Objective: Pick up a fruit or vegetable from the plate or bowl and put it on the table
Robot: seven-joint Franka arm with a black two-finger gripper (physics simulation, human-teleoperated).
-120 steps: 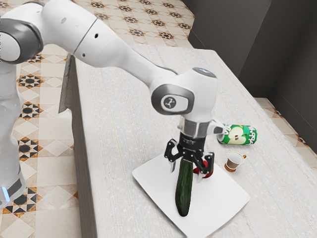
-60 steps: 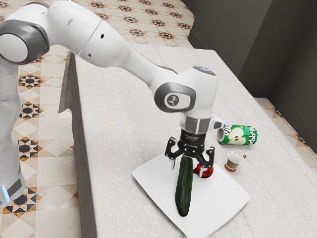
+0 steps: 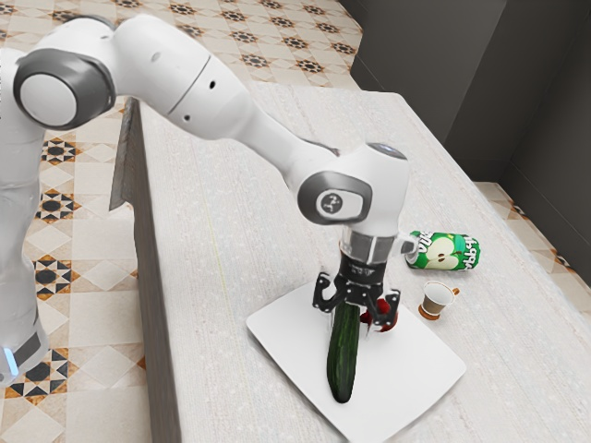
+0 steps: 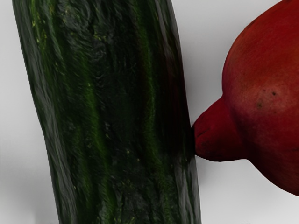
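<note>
The gripper [image 3: 352, 323] is hanging low over the plate [image 3: 406, 378], pointing down, with its fingers closed in on the cucumber's sides. The cucumber [image 3: 343, 360] is lying on that plate, and its end farther from the exterior view's lower edge is sitting right beneath the gripper. From there its long axis is running toward the lower edge of the exterior view, so most of its length is reaching out from under the hand. The fingers are standing apart across that axis, one toward each long side, which is looking like the right way round for a squeeze over the width. Only one arm [image 3: 222, 92] is working here, so no choice of nearer hand is arising. The step in hand is probably the grasp itself, with the lift and the trip to the table [image 3: 231, 231] remaining. The pomegranate [image 4: 264, 93] is lying on the plate beside the cucumber, its narrow tip touching or nearly touching the dark skin, so the finger on that side is likely needing care to slip between them. A grip so near one end may also be letting the far end droop on lifting. Beyond the plate, a can [image 3: 443, 251] and a small cup [image 3: 436, 297] are resting on the table.
</note>
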